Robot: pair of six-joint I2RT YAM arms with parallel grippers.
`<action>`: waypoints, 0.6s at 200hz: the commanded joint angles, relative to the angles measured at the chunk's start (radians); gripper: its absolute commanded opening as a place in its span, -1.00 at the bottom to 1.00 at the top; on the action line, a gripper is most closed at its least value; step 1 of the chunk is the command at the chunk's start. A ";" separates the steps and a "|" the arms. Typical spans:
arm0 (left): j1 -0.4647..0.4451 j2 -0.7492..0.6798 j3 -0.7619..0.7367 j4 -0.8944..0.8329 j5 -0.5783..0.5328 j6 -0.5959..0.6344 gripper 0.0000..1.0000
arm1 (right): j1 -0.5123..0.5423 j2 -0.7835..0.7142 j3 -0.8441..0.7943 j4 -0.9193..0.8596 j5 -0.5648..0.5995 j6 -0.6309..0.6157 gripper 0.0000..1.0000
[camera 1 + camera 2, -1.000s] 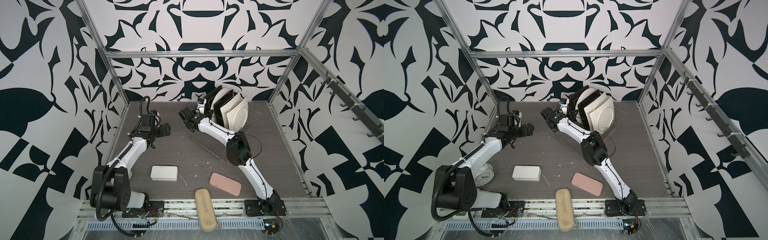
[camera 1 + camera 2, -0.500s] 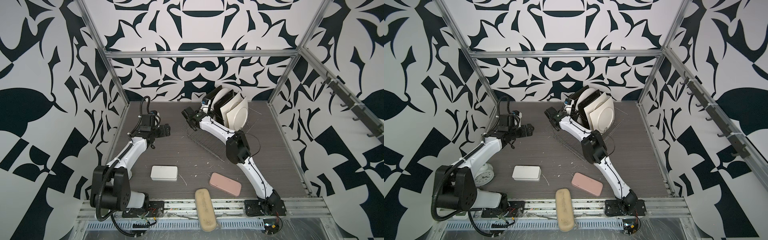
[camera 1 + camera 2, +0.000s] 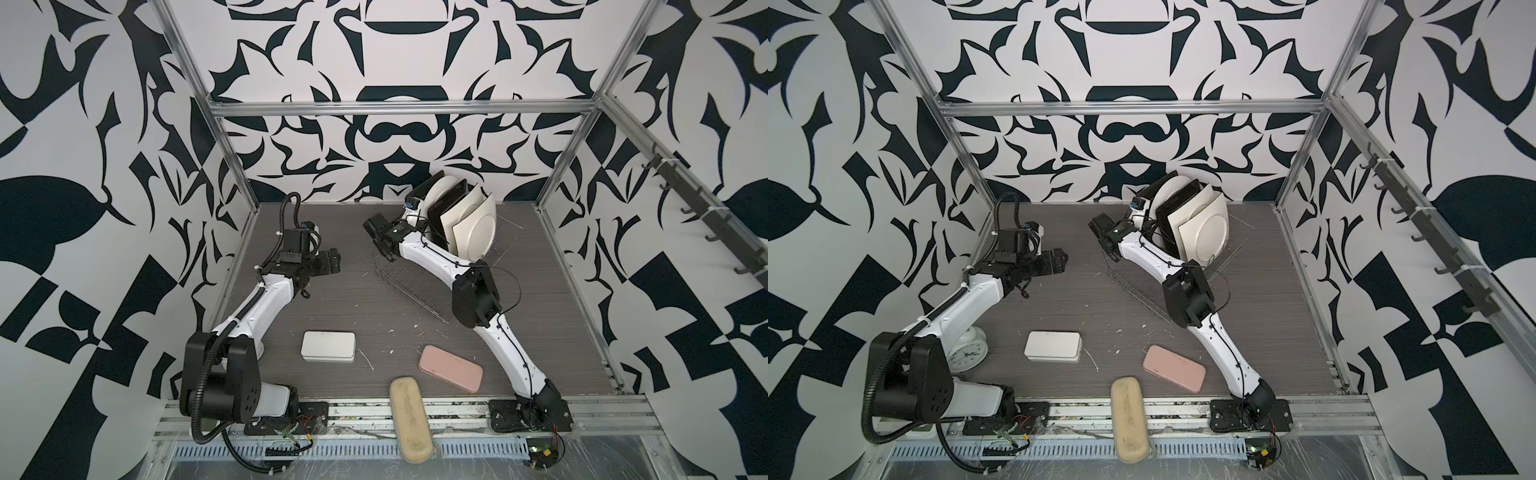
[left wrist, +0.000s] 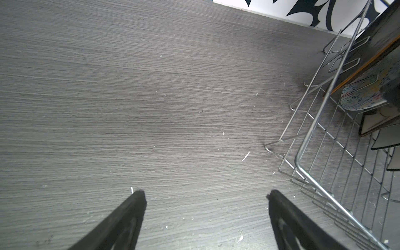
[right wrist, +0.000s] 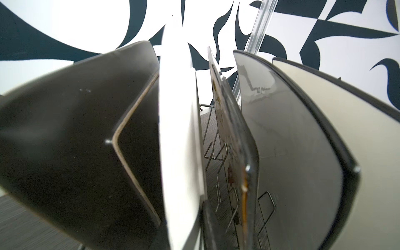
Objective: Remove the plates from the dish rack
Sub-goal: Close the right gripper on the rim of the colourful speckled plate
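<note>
Your left gripper (image 4: 205,194) is hanging wide open over bare table (image 4: 129,86), with the plates (image 3: 473,224) standing at its 2 o'clock in the dish rack (image 3: 415,286). Your right gripper (image 3: 415,210) is sitting much nearer, nosing at the rim of the round plate (image 5: 179,129). Honestly can't tell how its jaws are standing.

White plate (image 5: 179,140) blurred up close (lower edge cut off).

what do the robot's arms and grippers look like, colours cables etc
Both the left arm and right arm have white link shells with boxy black joint housings and black bases. A black corrugated hose loops along the left arm; a thin black cable loops off the right arm's elbow. The left gripper has black fingers tapering to narrow tips.
</note>
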State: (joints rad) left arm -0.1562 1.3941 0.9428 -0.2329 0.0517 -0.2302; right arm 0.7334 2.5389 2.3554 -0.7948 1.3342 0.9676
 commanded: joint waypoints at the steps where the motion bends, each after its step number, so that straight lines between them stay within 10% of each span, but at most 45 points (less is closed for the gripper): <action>1: 0.005 -0.030 0.024 -0.033 -0.003 0.012 0.85 | -0.002 -0.040 0.023 -0.009 0.025 0.020 -0.65; 120: 0.004 -0.039 0.019 -0.046 -0.007 0.015 0.85 | -0.006 -0.068 -0.008 0.031 0.028 -0.001 -1.00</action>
State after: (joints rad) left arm -0.1562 1.3792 0.9428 -0.2592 0.0486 -0.2264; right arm 0.7296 2.5385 2.3455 -0.8562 1.3857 0.9611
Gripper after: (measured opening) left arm 0.925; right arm 0.124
